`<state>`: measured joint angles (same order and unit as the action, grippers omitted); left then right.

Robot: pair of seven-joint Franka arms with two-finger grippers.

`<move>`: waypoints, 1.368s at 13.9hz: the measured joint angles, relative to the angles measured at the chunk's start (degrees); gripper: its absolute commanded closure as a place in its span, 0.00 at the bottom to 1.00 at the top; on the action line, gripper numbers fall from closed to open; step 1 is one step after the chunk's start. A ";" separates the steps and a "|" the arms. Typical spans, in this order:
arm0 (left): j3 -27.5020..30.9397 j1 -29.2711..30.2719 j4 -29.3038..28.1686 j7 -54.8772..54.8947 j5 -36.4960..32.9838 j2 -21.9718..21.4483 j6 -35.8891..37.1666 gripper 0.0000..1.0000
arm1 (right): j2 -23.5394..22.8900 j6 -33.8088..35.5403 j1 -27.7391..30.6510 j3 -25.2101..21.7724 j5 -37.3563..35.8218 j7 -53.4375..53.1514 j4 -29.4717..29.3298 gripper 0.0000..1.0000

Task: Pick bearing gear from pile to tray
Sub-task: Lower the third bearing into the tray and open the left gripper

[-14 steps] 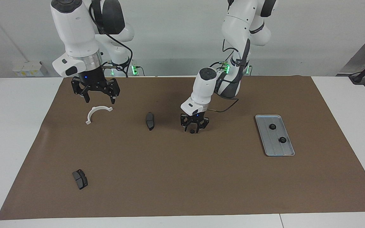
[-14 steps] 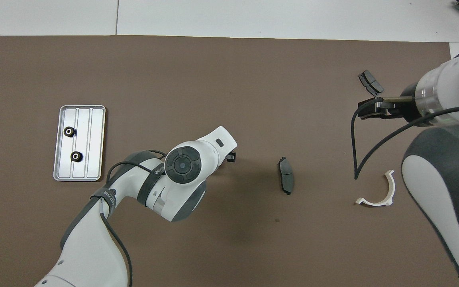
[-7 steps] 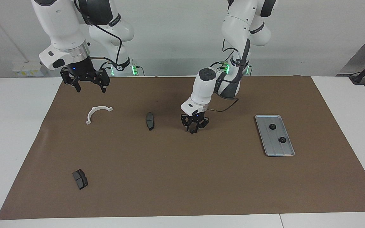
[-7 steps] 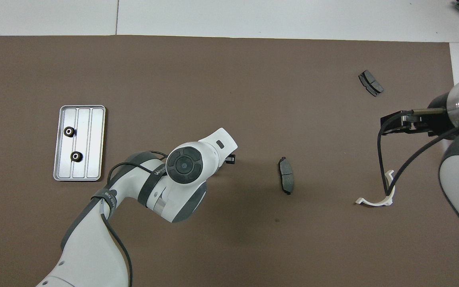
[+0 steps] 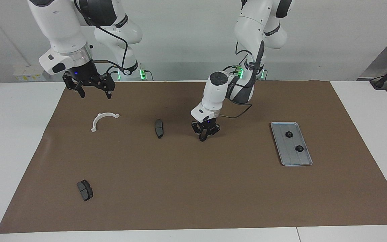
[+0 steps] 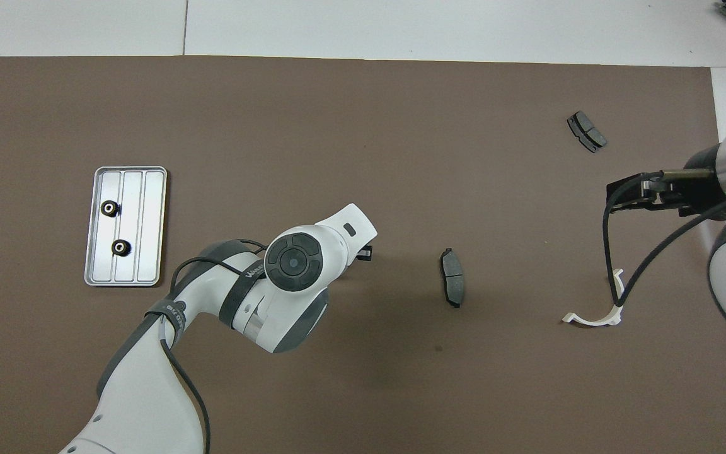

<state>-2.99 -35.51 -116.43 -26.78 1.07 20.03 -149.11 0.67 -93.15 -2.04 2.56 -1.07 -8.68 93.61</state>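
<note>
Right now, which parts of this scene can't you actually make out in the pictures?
- Overhead view: the left gripper's fingertips are hidden under its own white wrist.
- Facing view: the left gripper is shut low over the mat, but whether a gear sits between its tips is too small to tell.
- Overhead view: the white bracket is partly crossed by the right arm's cable.
- Overhead view: the right gripper shows side-on only.

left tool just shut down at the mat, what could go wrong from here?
1. The left tool is shut at the mat, but the gear isn't visible in it now; the lift may come up empty.
2. The tray already holds two gears, so a drop could land on them.
</note>
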 measured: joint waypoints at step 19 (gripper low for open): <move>1.54 35.06 2.23 23.47 0.01 -6.40 21.85 0.78 | -0.31 -0.91 -0.38 -0.43 -0.01 0.00 2.59 0.00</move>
<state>-1.45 -0.45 -114.19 -3.31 1.08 13.63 -127.25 0.36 -94.06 -2.42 2.13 -1.08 -8.68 96.20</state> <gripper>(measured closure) 0.758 0.000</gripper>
